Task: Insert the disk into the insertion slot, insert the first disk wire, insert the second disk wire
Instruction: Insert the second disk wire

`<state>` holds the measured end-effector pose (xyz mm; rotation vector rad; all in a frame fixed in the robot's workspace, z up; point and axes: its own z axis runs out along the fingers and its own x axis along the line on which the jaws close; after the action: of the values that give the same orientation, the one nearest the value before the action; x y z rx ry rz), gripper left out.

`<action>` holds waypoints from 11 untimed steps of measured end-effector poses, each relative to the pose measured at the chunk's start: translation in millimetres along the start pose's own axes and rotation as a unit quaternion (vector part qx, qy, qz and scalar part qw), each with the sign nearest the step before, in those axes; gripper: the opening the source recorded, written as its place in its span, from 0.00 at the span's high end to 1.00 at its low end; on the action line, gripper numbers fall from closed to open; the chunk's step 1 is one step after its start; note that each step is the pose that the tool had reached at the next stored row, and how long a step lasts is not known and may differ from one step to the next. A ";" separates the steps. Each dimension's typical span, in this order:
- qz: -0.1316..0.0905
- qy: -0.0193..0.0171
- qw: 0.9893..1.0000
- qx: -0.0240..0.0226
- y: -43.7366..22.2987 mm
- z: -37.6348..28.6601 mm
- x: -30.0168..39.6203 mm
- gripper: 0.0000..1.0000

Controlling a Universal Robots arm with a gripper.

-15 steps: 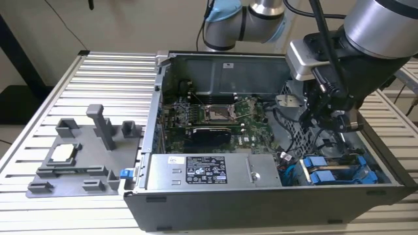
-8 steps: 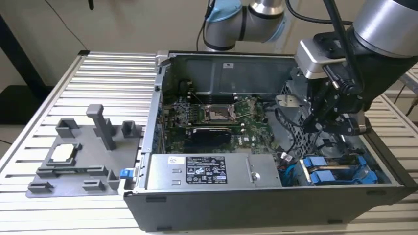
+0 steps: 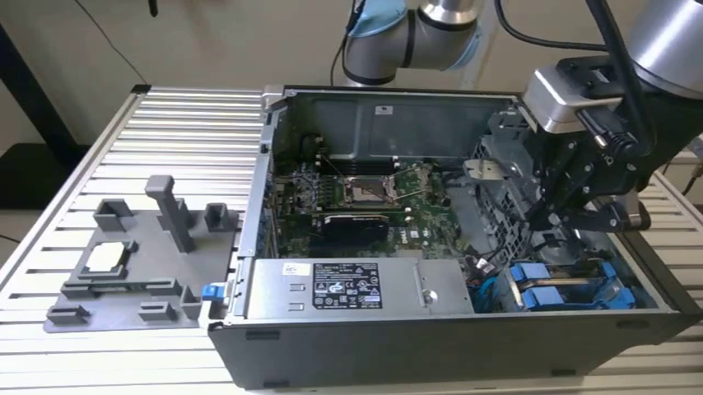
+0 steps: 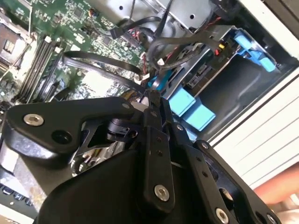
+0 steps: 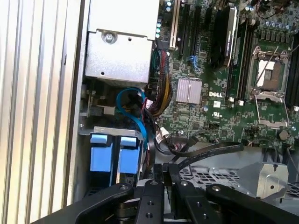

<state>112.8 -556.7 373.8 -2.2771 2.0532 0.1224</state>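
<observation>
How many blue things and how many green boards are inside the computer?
Blue drive carriers: 2
Blue cable: 1
Green board: 1
Total: 4

— How much room do I have around the gripper (image 3: 555, 220)?

— Little. I have it hanging inside the open computer case (image 3: 439, 346), close to the drive cage (image 3: 571, 284) at the exterior view's right. Black cables (image 4: 107, 63) loop just under the jaws, and a blue cable (image 5: 135, 109) curls beside the power-supply box (image 3: 357, 288).

— And the cage itself?

— Two blue-fronted drives (image 5: 114, 154) sit side by side in it, touching the cage walls. I see a gap between them and the power-supply box, crossed by wires.

— Anywhere open?

— Above the motherboard (image 3: 351, 197), and out on the slatted worktop (image 3: 176, 123), apart from the grey fixture plate (image 3: 132, 271).
</observation>
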 end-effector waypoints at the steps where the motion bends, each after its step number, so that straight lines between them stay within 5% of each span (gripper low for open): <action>1: 0.000 0.003 1.000 0.000 -2.0 0.6 0.2 0.84; 4: 0.000 0.010 1.000 -0.001 -5.7 2.3 0.8 0.84; 11: 0.000 0.019 1.000 0.001 -10.2 7.9 1.9 0.84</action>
<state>123.1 -556.7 365.7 -2.2960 2.0700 0.0789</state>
